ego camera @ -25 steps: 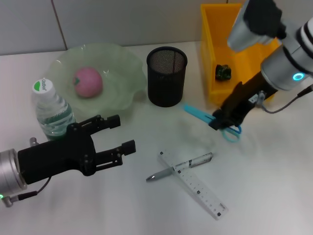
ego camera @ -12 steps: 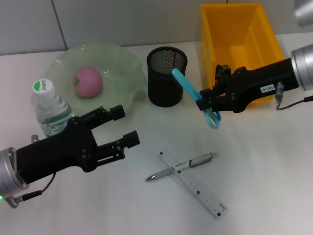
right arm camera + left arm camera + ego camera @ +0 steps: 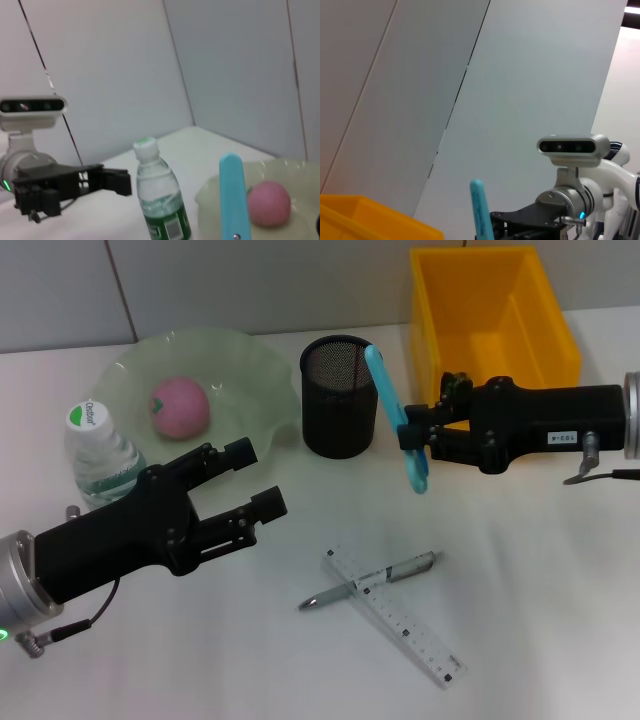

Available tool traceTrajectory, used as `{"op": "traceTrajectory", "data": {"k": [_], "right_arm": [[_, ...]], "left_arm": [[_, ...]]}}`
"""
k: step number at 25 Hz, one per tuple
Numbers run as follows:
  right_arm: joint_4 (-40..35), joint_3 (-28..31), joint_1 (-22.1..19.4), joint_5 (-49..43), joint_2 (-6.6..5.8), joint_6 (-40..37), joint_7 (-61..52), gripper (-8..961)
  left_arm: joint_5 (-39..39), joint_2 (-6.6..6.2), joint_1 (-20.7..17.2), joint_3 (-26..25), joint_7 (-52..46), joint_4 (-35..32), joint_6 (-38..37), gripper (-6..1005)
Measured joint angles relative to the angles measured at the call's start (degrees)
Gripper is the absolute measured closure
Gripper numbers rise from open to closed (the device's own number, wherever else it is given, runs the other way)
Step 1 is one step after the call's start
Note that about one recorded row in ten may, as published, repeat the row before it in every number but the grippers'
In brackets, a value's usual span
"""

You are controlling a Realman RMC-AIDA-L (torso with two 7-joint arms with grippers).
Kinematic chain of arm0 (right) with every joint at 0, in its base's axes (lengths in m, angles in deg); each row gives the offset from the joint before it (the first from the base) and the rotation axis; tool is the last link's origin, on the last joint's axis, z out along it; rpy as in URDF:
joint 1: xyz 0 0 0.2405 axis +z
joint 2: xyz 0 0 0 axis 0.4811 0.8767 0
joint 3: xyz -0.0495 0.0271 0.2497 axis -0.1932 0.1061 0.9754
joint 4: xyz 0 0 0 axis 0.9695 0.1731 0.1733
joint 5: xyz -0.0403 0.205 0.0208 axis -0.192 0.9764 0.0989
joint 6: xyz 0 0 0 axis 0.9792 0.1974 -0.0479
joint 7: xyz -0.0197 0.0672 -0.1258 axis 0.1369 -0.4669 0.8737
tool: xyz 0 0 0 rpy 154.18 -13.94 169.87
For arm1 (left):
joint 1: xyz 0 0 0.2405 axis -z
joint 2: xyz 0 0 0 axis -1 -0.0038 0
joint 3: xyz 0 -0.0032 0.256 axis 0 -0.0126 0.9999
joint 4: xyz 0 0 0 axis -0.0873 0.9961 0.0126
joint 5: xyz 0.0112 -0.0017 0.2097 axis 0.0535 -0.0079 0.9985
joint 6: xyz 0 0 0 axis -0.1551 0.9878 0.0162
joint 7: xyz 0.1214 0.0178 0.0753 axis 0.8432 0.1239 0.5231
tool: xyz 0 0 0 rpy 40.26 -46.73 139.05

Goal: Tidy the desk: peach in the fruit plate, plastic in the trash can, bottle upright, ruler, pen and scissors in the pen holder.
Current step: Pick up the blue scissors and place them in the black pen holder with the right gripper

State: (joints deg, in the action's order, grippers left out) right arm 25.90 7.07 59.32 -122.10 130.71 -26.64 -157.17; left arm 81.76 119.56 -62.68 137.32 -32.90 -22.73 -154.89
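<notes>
**Scissors hanging beside the pen holder**

While the peach (image 3: 180,407) is sitting in the fruit plate (image 3: 255,365) toward the far left corner of the surface (image 3: 560,620), the right hand (image 3: 415,437) is clamped on the blue scissors (image 3: 395,415), gripping them around the pivot, just above the handle loops. The closed blades are pointing up and leaning toward the black mesh pen holder (image 3: 341,395), tip right beside its rim, loops dangling below. They're not inside yet.

The scissors are looking light and rigid, with smooth plastic handles that could swivel in a pinch grip, so holding near the pivot, as now, seems the sensible place; I'd judge they need lifting over the rim and tipping in, and the mesh cup looks light enough to topple if nudged.

The left hand (image 3: 250,497) is hovering near the front left, fingers spread apart and holding nothing, just in front of the bottle (image 3: 105,465), which is standing upright beside the plate.

The ruler (image 3: 395,615) and the pen (image 3: 368,581) are lying crossed near the front middle of the surface, both slim and flat-lying, likely awkward to pinch. The yellow bin (image 3: 490,315) is waiting at the far right corner.
</notes>
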Motion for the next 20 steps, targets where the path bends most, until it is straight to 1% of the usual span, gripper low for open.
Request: {"op": "traceTrajectory", "data": {"k": [1, 3, 7, 12, 15, 16, 20], "right_arm": [[1.8, 0.1, -0.3, 1.8, 0.21, 0.2, 2.4, 719], [2.8, 0.4, -0.3, 2.7, 0.27, 0.4, 3.5, 719], [7.0, 3.5, -0.2, 6.5, 0.29, 0.8, 4.6, 719], [8.5, 3.8, -0.7, 8.6, 0.39, 1.1, 5.0, 719], [8.8, 3.9, -0.8, 8.9, 0.72, 1.1, 6.4, 719], [9.1, 4.0, -0.9, 9.2, 0.97, 1.1, 8.4, 719], [9.9, 4.1, -1.0, 9.4, 1.00, 1.4, 9.5, 718]], "left_arm": [[0.0, 0.00, 0.2, 0.0, 0.0, 0.4, 0.2, 198], [0.0, 0.00, 0.2, 0.0, 0.0, 0.4, 0.2, 199], [0.0, -0.01, 0.2, 0.0, 0.0, 0.4, 0.3, 199], [0.0, -0.01, 0.0, 0.0, 0.0, 0.4, 0.7, 200], [0.1, -0.02, -0.1, 0.0, 0.0, 0.4, 0.8, 200], [0.2, -0.05, -0.1, 0.0, 0.0, 0.4, 0.8, 200], [0.4, -0.07, -0.1, 0.0, 0.1, 0.4, 0.9, 201]]}}
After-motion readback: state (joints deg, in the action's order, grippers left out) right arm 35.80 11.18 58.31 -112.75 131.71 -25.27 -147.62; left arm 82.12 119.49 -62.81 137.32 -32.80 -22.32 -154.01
